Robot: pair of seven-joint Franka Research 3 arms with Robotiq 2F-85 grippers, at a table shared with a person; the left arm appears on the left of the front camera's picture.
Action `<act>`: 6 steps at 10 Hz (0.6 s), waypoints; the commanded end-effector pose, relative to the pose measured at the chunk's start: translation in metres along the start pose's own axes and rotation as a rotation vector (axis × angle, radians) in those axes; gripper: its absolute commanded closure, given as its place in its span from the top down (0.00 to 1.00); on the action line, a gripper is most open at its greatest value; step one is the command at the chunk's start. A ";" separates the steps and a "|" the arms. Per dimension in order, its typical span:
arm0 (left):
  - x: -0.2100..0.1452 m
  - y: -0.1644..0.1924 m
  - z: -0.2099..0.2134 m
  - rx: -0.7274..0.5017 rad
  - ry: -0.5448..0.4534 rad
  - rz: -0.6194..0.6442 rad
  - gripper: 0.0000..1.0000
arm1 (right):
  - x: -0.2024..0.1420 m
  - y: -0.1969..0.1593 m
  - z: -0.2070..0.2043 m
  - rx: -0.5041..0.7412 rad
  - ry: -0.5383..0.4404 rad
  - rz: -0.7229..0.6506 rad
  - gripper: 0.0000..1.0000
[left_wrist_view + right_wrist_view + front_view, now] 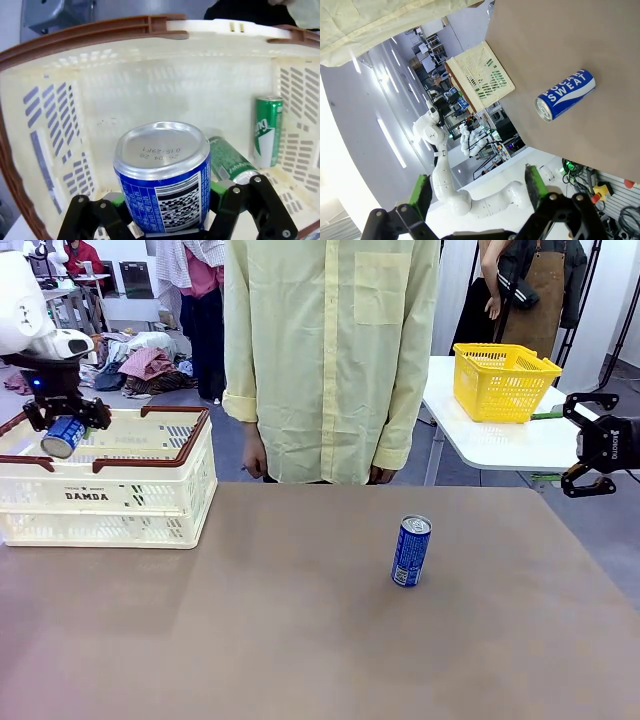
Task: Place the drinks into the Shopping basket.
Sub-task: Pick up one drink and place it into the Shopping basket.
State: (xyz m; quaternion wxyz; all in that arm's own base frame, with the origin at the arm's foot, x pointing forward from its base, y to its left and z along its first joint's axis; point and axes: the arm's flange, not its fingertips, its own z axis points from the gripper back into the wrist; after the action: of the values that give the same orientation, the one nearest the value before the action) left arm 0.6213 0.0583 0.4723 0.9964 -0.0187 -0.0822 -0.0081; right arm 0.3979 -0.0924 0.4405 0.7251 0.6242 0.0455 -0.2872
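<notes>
Left gripper: I see it clamped on held blue can, can tilted, silver end toward wrist camera, hanging above interior of Shopping basket at table's left. Inside basket: first green can against slotted wall, second green can lying partly behind held blue can. Standing blue can upright on brown table, right of centre, well apart from basket. Right gripper: jaws spread, holding nothing, beyond table's right edge.

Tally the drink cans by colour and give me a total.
Blue cans: 2, the held blue can in the left gripper and the standing blue can on the table.
Green cans: 2, one green can and another green can, both inside the Shopping basket.
Total: 4 cans.
</notes>
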 end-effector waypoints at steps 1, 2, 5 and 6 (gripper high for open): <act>-0.001 0.009 -0.009 -0.008 0.013 -0.027 0.00 | -0.001 0.003 0.002 -0.006 0.009 0.004 1.00; -0.001 0.014 -0.017 -0.012 0.033 -0.029 0.00 | -0.001 0.003 0.002 -0.006 0.009 0.004 1.00; 0.000 0.014 -0.052 -0.040 0.100 -0.040 0.00 | -0.001 0.003 0.002 -0.006 0.009 0.004 1.00; 0.000 0.013 -0.057 -0.054 0.106 -0.058 0.00 | -0.001 0.003 0.002 -0.006 0.009 0.004 1.00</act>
State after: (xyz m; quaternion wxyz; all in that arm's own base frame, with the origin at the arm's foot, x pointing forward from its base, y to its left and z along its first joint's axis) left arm 0.6293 0.0668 0.4091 0.9990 -0.0258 -0.0278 -0.0257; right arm 0.3979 -0.0924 0.4405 0.7251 0.6242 0.0455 -0.2872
